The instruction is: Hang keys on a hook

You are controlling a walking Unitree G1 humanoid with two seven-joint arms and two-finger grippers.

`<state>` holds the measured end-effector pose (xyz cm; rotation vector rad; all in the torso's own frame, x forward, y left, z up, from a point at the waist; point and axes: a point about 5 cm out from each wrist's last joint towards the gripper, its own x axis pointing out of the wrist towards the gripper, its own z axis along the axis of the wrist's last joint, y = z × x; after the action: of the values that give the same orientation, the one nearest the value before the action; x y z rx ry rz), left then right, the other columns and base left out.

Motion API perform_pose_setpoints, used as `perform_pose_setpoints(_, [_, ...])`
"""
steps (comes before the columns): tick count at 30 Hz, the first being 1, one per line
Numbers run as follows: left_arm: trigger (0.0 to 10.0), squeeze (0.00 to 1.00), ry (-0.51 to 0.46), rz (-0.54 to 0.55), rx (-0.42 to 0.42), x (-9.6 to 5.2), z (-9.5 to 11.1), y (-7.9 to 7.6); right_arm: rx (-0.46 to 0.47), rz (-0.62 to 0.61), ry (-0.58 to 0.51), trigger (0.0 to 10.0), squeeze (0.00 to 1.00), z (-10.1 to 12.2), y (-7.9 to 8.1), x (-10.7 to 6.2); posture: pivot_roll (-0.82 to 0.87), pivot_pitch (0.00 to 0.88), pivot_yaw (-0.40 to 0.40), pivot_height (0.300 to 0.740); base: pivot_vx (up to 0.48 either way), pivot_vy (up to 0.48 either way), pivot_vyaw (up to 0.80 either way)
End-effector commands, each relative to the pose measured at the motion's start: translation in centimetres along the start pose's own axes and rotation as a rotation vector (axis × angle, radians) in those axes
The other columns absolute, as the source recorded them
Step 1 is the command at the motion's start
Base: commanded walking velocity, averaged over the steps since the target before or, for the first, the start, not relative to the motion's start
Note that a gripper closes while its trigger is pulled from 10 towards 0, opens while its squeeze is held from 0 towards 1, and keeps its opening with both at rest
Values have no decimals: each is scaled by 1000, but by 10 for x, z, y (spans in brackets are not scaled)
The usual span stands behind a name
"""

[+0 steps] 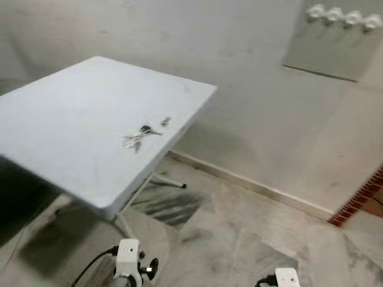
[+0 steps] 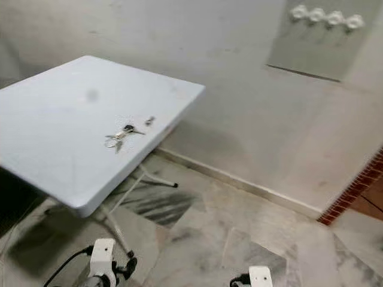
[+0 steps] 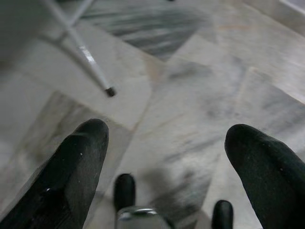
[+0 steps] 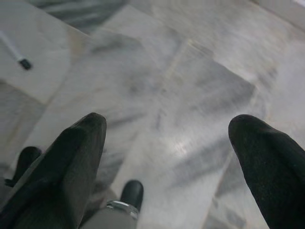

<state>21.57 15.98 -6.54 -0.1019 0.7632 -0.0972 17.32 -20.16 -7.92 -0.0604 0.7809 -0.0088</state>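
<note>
Left eye view, keys: the keys (image 1: 139,137) lie on the white folding table (image 1: 72,113), near its right-hand edge and toward the corner that faces the wall; a small dark piece (image 1: 166,121) sits just beside them, too small to identify.

Hooks: a row of white hooks (image 1: 344,17) is mounted on a grey panel (image 1: 326,51) high on the wall (image 1: 251,89), well apart from the table and off to my right.

Progress: by my reading nothing of the job is done. The keys are untouched on the tabletop, no hook carries anything, and both the pickup and the hanging remain.

Left gripper: my left gripper (image 3: 167,157) hangs low over the marble floor (image 3: 200,95) with its fingers (image 3: 78,164) spread wide and nothing between them; a table leg (image 3: 83,50) ends in a dark foot just ahead of it.

Right gripper: my right gripper (image 4: 167,157) also hangs over bare floor, fingers (image 4: 264,162) parted and empty.

Edges: the keys rest close to the table's rim, so I judge that a careless sweep could push them off toward the floor. The table's thin legs and crossbar (image 1: 161,179) splay out below that same edge.

Open room: the floor between table and wall looks free, with a pale skirting (image 1: 251,185) along the wall's foot and a brick edge (image 1: 359,200) at far right. I judge there is room to step around the table corner toward the panel.
</note>
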Motion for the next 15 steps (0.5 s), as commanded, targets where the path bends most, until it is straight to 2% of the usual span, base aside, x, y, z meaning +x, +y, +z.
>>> perform_pose_setpoints(1, [10000,0,5,-4,14,0,-1,-2,-3,-18,23,10000,0,-6,-5,-2,-4,0,-23,740,0,0,800])
perform_pose_setpoints(15, [10000,0,2,-3,7,0,-2,-3,-5,-22,19,10000,0,-6,-4,-3,-4,0,-24,740,0,0,800])
